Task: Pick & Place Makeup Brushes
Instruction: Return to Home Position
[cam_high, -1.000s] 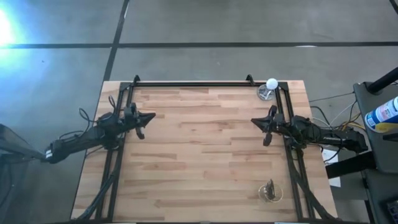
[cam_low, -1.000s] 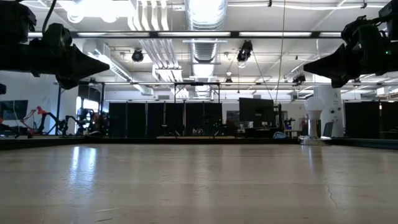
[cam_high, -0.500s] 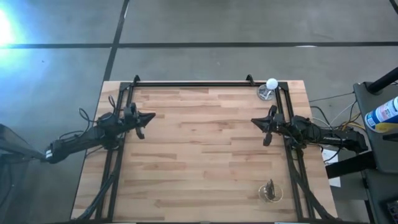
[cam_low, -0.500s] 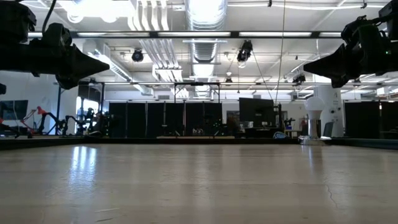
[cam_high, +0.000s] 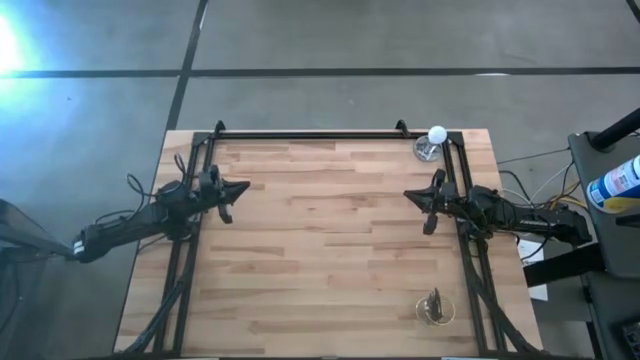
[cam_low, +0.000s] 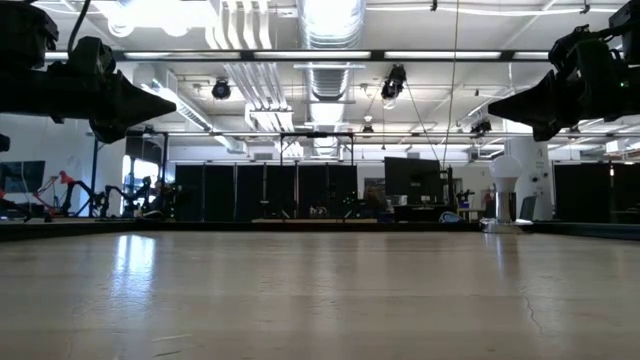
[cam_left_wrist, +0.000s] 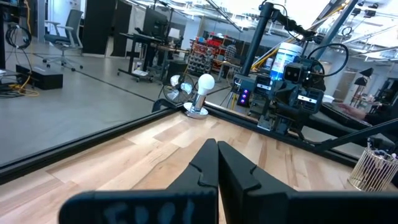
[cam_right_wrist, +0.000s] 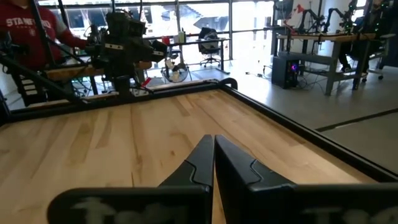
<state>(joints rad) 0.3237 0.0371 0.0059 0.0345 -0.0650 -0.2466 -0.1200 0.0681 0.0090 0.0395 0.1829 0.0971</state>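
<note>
Makeup brushes (cam_high: 433, 299) stand upright in a holder (cam_high: 441, 315), nearer the closed, empty right gripper (cam_high: 408, 195) than the closed, empty left gripper (cam_high: 244, 186).

High view: is hanging well above, looking straight down on the whole table (cam_high: 330, 250), with floor showing around it.
Low view: is sitting at board height on the 6 o'clock edge, facing 12 o'clock into the room, with both arms hanging in overhead.
Left wrist view: is riding the left arm (cam_high: 130, 228) at the 9 o'clock side, close to the boards, facing 3 o'clock past the left gripper (cam_left_wrist: 213, 146).
Right wrist view: is riding the right arm (cam_high: 510, 215) at 3 o'clock, facing 9 o'clock past the right gripper (cam_right_wrist: 211, 140).
Shared ground: high and left wrist views are both catching the white globe (cam_high: 437, 133) at 1 o'clock and the brush holder (cam_high: 434, 308) at 5 o'clock; each wrist view is taking in the opposite arm.
</note>
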